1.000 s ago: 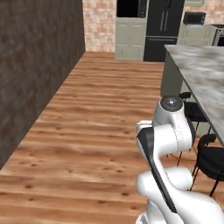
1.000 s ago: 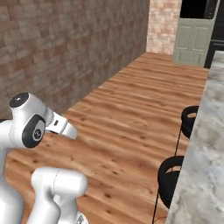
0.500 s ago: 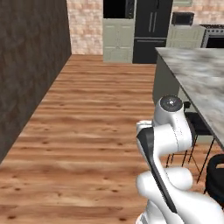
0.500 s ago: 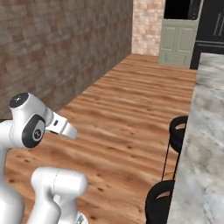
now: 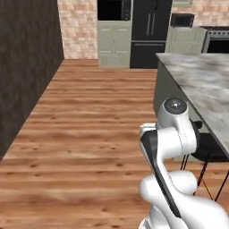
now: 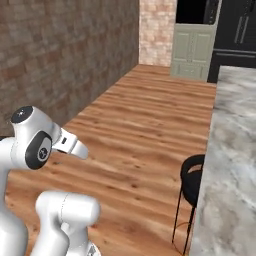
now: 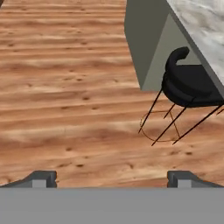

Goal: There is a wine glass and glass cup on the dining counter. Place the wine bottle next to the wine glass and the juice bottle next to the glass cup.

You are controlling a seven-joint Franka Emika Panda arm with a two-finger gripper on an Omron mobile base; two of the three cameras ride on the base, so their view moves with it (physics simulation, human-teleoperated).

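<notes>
Dark finger tips of the gripper [image 7: 111, 178] are standing wide apart over bare wooden floor [image 7: 65, 87], gripping nothing. Just beyond them in the hand view a black stool [image 7: 190, 83] is tucked under the dining counter [image 5: 201, 85], whose grey-green end panel [image 7: 146, 48] is rising at the slab's far end.

By my reading the robot is driving alongside the bar in search of the bottles; neither pick has begun, so the task is barely started. The marble in sight is carrying no wine glass, glass cup, wine bottle or juice bottle, so I cannot tell where they are. The next move is calling for more driving until they come into sight.

Against half a second ago, both base views are showing the whole scene shifted: the counter is sitting closer, and the pale cabinet doors [image 5: 114, 42] and dark fridge [image 5: 150, 31] at the far end are looming larger.
</notes>
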